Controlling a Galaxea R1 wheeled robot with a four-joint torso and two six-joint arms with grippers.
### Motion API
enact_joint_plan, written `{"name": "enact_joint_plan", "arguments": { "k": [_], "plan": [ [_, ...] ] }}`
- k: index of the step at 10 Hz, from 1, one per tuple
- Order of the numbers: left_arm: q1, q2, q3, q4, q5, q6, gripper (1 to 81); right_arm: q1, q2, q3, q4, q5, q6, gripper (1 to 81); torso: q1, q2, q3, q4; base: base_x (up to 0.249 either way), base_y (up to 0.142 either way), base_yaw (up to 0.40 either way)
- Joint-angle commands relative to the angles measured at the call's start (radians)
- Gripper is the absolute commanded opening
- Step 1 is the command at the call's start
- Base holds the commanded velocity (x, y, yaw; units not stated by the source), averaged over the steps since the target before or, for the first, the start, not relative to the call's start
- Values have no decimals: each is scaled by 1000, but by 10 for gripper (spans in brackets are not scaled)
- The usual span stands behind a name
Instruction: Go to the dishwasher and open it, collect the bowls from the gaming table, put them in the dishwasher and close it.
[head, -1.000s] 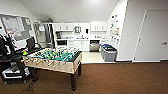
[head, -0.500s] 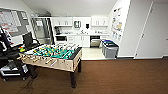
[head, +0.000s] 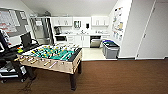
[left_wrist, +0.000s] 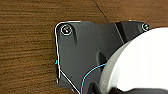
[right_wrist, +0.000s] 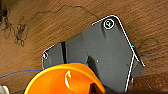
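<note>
The dishwasher, a stainless-steel front under the white counter, stands shut at the far kitchen wall. In the right wrist view an orange bowl hangs over the brown floor, with my right gripper shut on its rim. In the left wrist view a round bowl with a white outside hangs close to the camera in the same way, held by my left gripper. The gaming table is ahead on the left.
A green table-football table stands ahead on the left, with a desk and monitor behind it. Grey bins sit by the right wall near the kitchen. A white door is at right. Brown floor stretches ahead.
The whole head view has shifted: the robot has rolled forward, and the football table and kitchen look nearer. Both bowls stay at the wrists.
</note>
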Motion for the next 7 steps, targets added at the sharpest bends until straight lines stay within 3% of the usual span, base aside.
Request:
{"name": "enact_joint_plan", "arguments": {
  "k": [1,7],
  "plan": [
    [-35,-16,0,7,31,4,10,36,-23,5,-18,-34,-2,10,0,0,0,0,135,0,0],
    [-35,-13,0,9,29,4,10,38,-15,5,-16,-34,-4,10,0,0,0,0,135,0,0]
  ]
}}
